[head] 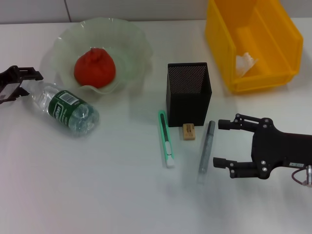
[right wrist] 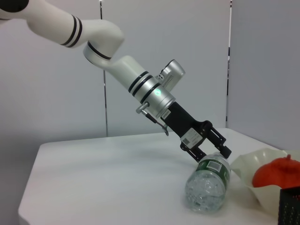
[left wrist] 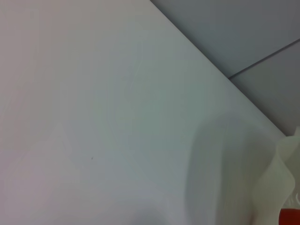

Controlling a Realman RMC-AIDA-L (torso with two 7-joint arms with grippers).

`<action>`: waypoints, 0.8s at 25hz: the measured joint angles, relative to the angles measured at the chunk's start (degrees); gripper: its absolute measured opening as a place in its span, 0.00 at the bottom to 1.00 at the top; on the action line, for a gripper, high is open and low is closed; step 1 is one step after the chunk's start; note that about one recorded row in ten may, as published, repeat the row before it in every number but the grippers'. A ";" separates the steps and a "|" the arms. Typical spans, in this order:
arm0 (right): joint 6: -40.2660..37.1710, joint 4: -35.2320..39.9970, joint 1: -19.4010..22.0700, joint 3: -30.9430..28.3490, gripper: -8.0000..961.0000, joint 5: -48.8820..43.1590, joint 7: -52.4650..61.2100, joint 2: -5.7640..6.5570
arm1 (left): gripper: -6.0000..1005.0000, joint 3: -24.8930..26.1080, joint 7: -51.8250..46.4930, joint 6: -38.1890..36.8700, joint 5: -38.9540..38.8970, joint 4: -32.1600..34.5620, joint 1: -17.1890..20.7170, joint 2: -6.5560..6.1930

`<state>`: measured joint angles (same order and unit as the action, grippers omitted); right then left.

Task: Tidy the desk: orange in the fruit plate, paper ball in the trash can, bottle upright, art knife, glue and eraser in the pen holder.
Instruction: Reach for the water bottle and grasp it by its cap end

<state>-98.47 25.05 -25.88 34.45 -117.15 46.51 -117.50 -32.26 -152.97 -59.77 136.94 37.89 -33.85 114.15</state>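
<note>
The front of my table (head: 97, 195) is bare, so I could slide across there. Near my right jaws, the glue (head: 206, 146), eraser (head: 189, 131) and art knife (head: 166, 139) lie close together before the pen holder (head: 188, 92). The bottle (head: 68, 109) lies just beside the fruit plate (head: 134, 44).

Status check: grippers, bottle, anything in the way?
Left gripper at bottle neck, bottle lying down. Right gripper open beside glue. Nothing in the way.
</note>
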 joint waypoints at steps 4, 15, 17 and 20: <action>-0.54 0.00 0.05 -0.06 0.87 0.00 -0.01 0.00 | 0.62 0.00 0.10 0.24 0.00 -0.02 -0.07 0.05; -0.54 0.00 0.10 -0.27 0.87 0.00 -0.02 -0.09 | 0.61 0.00 0.37 0.39 -0.01 -0.02 -0.68 0.03; -0.54 0.00 0.11 -0.27 0.87 0.00 -0.02 -0.09 | 0.61 0.00 0.41 0.44 -0.01 -0.02 -0.72 0.03; -0.54 0.00 0.13 -0.27 0.87 0.03 -0.02 -0.09 | 0.61 0.00 0.44 0.78 -0.01 -0.02 -0.80 0.08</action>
<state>-99.01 25.05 -25.75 34.18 -117.13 46.49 -117.60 -32.25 -152.54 -58.99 136.93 37.88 -34.65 114.23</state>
